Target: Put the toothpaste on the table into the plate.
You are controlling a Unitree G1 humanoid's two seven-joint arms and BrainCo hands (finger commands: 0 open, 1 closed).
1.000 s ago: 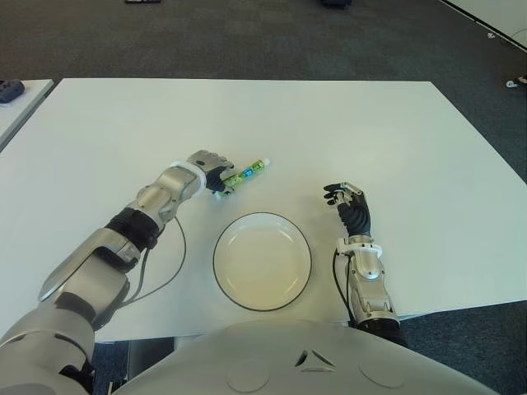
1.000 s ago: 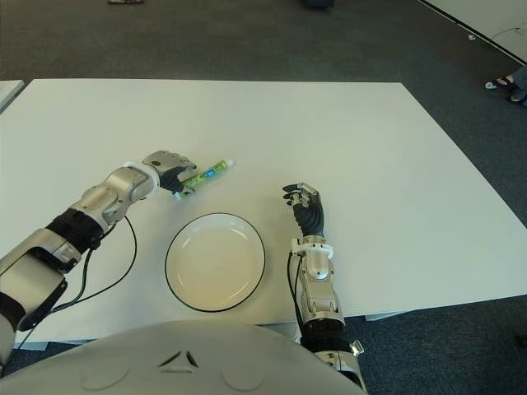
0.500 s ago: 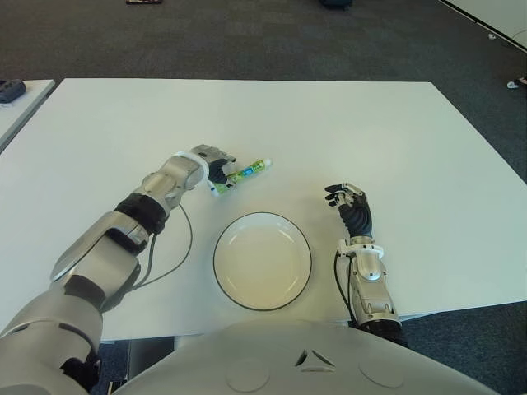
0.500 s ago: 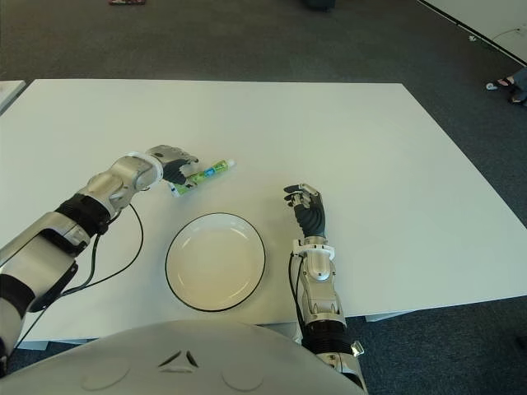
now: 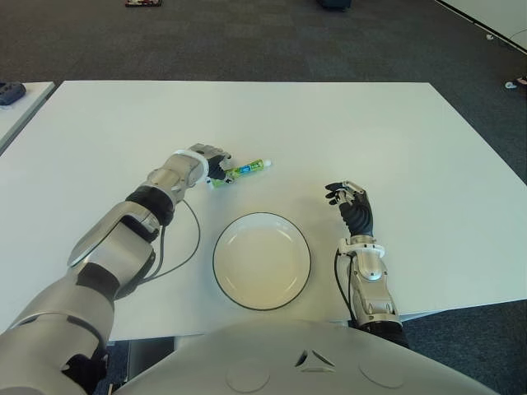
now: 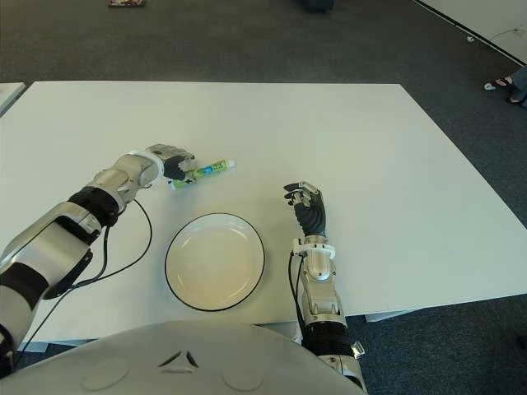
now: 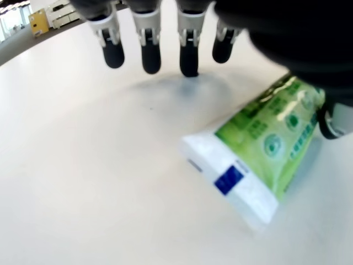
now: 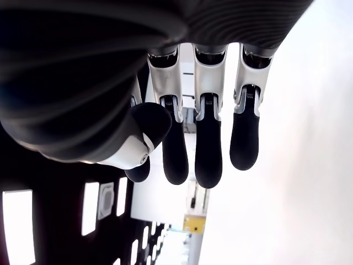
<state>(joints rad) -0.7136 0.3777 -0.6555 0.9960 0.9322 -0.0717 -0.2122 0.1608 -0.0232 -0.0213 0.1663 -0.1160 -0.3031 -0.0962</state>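
Note:
The toothpaste (image 5: 241,171) is a green tube with a white cap, lying flat on the white table (image 5: 395,140) just beyond the plate. My left hand (image 5: 212,163) is at the tube's flat end, on its left. In the left wrist view its fingers (image 7: 150,52) are stretched out above the table, not around the toothpaste (image 7: 259,149), and the thumb lies over the tube's far part. The white plate (image 5: 262,261) with a dark rim holds nothing. My right hand (image 5: 350,202) shows to the right of the plate, fingers relaxed and holding nothing.
A black cable (image 5: 185,247) loops from my left forearm across the table beside the plate. A second table with a dark object (image 5: 10,89) stands at the far left. Dark carpet lies beyond the table's far and right edges.
My left hand has moved slightly farther from me along the tube's flat end. The tube has turned a little, its flat end swinging away from the plate. The right hand has not moved.

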